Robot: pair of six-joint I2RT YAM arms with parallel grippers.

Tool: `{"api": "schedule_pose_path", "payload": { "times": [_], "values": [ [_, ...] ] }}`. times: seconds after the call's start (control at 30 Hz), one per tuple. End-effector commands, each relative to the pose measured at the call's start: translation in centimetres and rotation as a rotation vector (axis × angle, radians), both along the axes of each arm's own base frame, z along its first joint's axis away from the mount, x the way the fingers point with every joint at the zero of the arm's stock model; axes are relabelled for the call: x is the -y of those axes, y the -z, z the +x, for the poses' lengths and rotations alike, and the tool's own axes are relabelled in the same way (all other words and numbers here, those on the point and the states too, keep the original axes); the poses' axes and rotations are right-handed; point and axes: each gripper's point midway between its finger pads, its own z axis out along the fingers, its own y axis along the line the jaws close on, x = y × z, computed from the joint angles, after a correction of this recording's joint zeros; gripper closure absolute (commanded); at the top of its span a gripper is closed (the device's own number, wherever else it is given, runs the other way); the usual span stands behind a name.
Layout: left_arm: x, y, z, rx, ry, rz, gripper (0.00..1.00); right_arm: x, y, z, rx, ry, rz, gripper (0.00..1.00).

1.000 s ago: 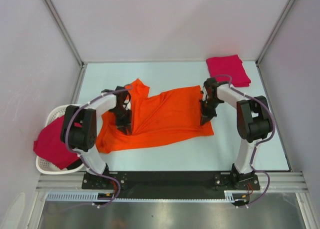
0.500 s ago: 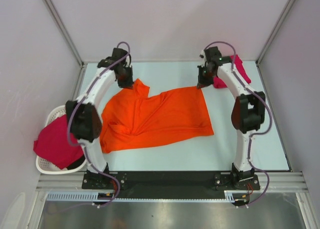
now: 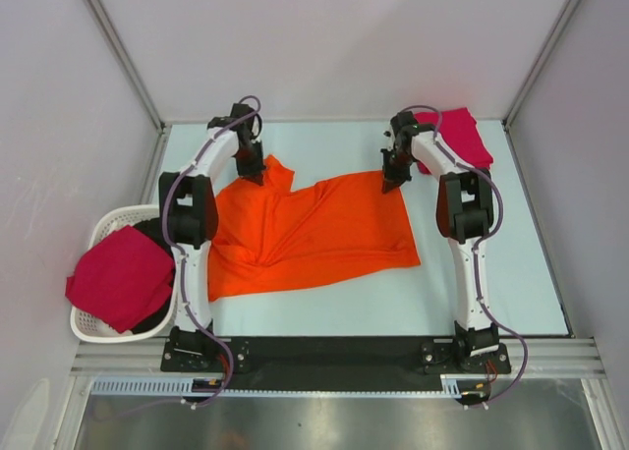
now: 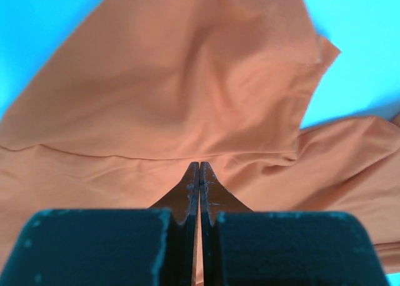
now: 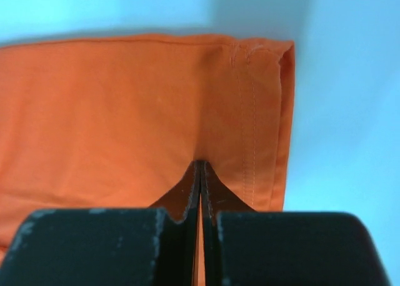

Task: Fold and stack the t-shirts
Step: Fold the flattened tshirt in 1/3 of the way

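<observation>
The orange t-shirt (image 3: 314,229) lies spread and wrinkled across the middle of the table. My left gripper (image 3: 254,171) is at its far left corner. In the left wrist view the gripper (image 4: 199,165) is shut, with the orange cloth (image 4: 187,92) puckered at its tips. My right gripper (image 3: 390,182) is at the far right corner. In the right wrist view it (image 5: 200,163) is shut on the cloth just inside the stitched hem (image 5: 250,111). A folded crimson-pink t-shirt (image 3: 454,136) lies at the far right. Another crimson-pink shirt (image 3: 118,278) hangs over the basket.
The white slatted basket (image 3: 105,226) stands off the table's left edge, beside the left arm. Grey walls and metal frame posts enclose the table on three sides. The black base rail (image 3: 334,352) runs along the near edge.
Both arms reached from the shirt's middle out to its far edge, then came down onto its far corners. The shirt has barely shifted.
</observation>
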Motion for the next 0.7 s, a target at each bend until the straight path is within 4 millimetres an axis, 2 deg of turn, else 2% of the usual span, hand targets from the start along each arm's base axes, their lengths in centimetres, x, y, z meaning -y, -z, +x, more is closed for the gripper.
{"api": "schedule_pose_path", "payload": {
  "times": [0.0, 0.3, 0.33, 0.53, 0.6, 0.63, 0.67],
  "values": [
    [-0.9, 0.7, 0.4, -0.021, -0.04, -0.022, 1.0, 0.3, 1.2, -0.3, -0.032, -0.005, -0.015, 1.0],
    [-3.0, 4.3, -1.5, -0.168, -0.111, -0.068, 1.0, 2.2, 4.2, -1.3, -0.108, 0.021, -0.071, 1.0],
    [-3.2, 4.4, -1.9, -0.185, -0.126, -0.086, 1.0, 3.0, 4.3, -1.3, -0.117, 0.035, -0.081, 1.0],
    [-6.9, 5.2, -3.9, -0.261, -0.193, -0.023, 1.0, 7.1, 3.8, -1.3, -0.126, 0.109, -0.12, 1.0],
    [-7.1, 5.5, -4.1, -0.273, -0.194, -0.018, 1.0, 8.8, 3.7, -1.3, -0.131, 0.144, -0.117, 1.0],
    [-8.5, 5.6, -4.1, -0.273, -0.216, -0.015, 1.0, 9.5, 3.5, -1.2, -0.127, 0.157, -0.125, 1.0],
    [-9.0, 5.5, -4.1, -0.271, -0.222, -0.009, 1.0, 10.4, 3.3, -1.1, -0.124, 0.176, -0.126, 1.0]
  ]
}}
